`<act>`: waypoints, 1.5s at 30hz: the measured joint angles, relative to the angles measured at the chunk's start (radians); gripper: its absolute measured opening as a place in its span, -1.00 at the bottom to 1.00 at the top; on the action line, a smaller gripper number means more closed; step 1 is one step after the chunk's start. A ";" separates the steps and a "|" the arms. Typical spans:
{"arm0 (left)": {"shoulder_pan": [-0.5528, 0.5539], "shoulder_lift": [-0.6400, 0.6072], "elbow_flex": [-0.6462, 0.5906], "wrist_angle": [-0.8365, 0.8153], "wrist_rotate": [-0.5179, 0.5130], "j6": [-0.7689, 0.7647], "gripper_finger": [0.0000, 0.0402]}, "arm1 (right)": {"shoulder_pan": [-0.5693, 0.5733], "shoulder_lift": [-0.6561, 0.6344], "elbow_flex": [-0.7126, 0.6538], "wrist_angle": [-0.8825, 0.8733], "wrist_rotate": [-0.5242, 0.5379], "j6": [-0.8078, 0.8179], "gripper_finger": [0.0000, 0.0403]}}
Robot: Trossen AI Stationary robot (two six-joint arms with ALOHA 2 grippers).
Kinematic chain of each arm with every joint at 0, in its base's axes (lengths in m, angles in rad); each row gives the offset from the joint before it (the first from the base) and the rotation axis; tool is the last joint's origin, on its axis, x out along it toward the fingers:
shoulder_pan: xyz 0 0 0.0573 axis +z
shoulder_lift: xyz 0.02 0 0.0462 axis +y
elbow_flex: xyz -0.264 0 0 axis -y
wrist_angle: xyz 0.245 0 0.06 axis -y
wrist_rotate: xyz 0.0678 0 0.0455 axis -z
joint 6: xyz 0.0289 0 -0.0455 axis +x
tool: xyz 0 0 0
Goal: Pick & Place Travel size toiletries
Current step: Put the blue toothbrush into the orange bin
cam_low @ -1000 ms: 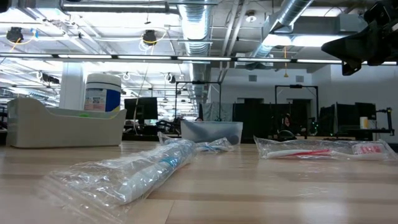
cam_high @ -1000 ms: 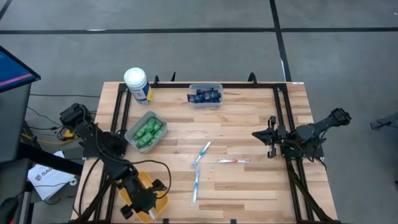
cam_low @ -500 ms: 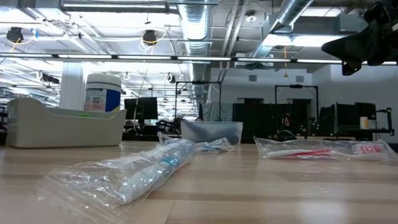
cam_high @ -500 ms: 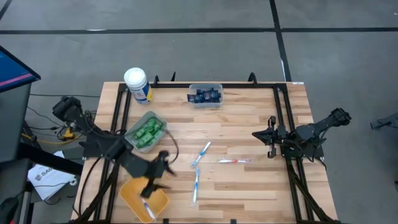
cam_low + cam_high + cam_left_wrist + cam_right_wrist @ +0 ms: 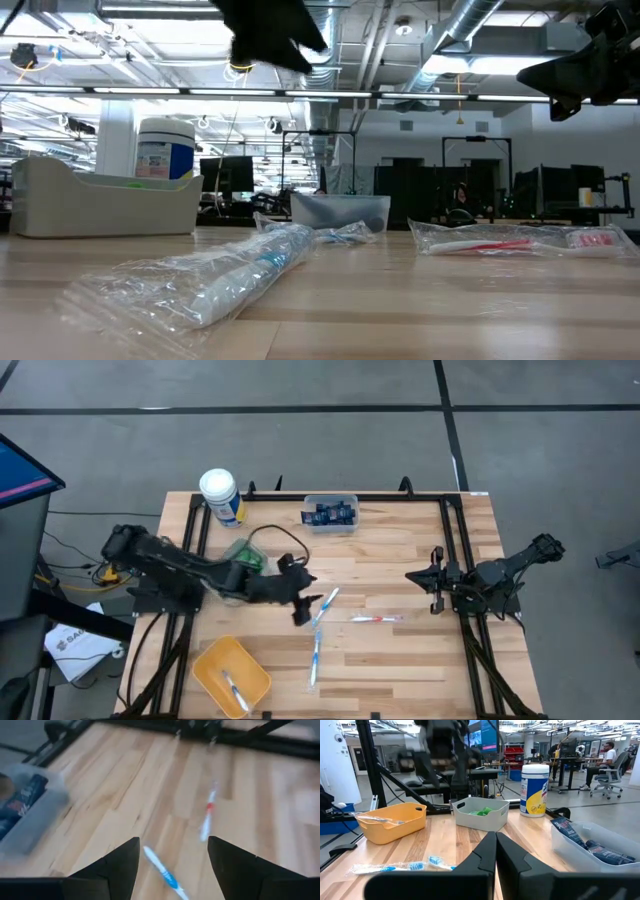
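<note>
Mid-frame in the high view, my left gripper [image 5: 302, 606] hangs partly open beside a white-blue toothbrush [image 5: 324, 606].
Best to centre over its wrapped handle — then descend straight; right gripper [image 5: 432, 582] waits, pinched closed.

Even, bright overhead light, with motion blur around the left arm.

Ceiling strip lamps [image 5: 150, 92] glare in the low view; the pale wooden desk [image 5: 400, 550] shows only soft shadows. The left wrist view is smeared throughout, and the nearest clear plastic-wrapped toothbrush [image 5: 215, 280] lies out of focus.
</note>
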 joint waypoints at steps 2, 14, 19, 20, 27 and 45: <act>0.018 0.058 0.008 0.011 0.000 -0.009 0.14 | 0.000 0.000 0.000 0.000 0.000 0.000 -1.00; 0.038 0.277 0.030 0.019 -0.045 -0.150 0.15 | 0.000 0.000 0.001 -0.004 0.000 0.000 -1.00; 0.037 0.319 0.030 0.063 -0.045 -0.208 0.15 | 0.000 0.000 0.001 -0.005 0.000 0.000 -1.00; 0.037 0.329 0.030 0.074 -0.043 -0.210 0.15 | 0.000 0.000 0.001 -0.005 0.000 0.000 -1.00; 0.029 0.392 0.029 0.084 -0.040 -0.233 0.14 | 0.000 0.000 0.001 -0.005 0.000 0.000 -1.00; -0.002 0.517 0.031 0.097 0.002 -0.232 -0.07 | 0.000 0.000 0.001 -0.006 0.000 0.000 -1.00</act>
